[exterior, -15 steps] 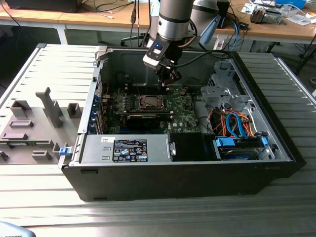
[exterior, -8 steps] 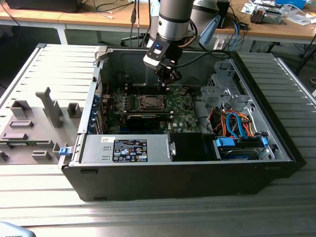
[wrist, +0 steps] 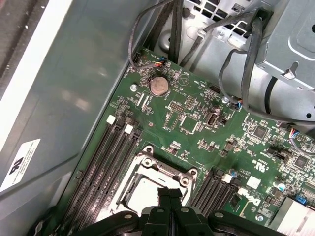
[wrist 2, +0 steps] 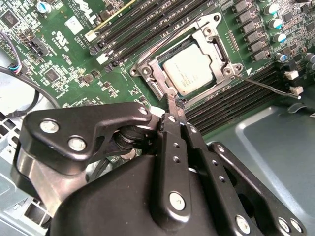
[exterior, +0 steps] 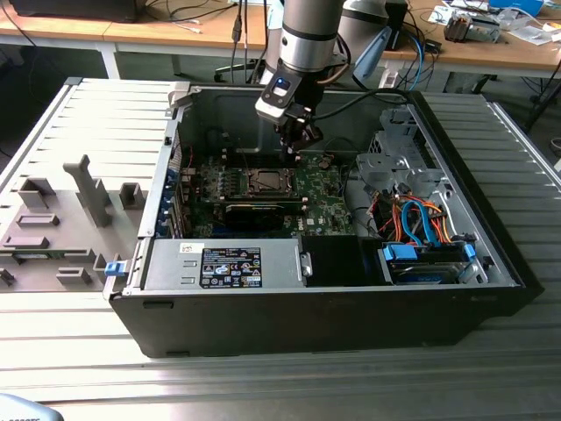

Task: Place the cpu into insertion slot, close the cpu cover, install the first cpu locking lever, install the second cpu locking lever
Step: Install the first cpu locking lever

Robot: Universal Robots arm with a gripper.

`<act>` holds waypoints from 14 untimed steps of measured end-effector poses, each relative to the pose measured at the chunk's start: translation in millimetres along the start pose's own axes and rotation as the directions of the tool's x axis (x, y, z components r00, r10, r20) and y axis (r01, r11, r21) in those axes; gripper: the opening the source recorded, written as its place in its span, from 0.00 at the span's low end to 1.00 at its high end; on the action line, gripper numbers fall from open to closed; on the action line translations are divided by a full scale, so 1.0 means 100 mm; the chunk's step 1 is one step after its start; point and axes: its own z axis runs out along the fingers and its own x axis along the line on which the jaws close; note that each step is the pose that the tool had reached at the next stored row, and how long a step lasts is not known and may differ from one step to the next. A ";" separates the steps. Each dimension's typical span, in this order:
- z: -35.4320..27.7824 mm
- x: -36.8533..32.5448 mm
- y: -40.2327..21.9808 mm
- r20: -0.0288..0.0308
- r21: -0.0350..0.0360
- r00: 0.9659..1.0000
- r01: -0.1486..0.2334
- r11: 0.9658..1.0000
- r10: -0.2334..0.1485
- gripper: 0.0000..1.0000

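While the gripper hangs over the green motherboard, its jaws are pressed together with nothing visible between them. Just beyond the jaw tips, the cpu sits in the insertion slot, framed by the lowered cpu cover. Farther off, a thin locking lever juts outward.

The chip has a matt silver-grey metal top, and the frame plate around it is bare metal with a dull shine. The circuit board is green with a smooth, lacquered gloss. The tool is satin black with bright metal screw heads. The case wall is smooth grey sheet metal, and the worktop is ribbed pale metal.
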 end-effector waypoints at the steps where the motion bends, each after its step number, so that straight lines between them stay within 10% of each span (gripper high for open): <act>1: 0.000 0.000 0.000 0.000 0.000 1.000 0.003 1.000 -0.003 0.11; 14: 0.000 0.000 0.000 0.001 0.000 1.000 0.025 1.000 -0.025 0.11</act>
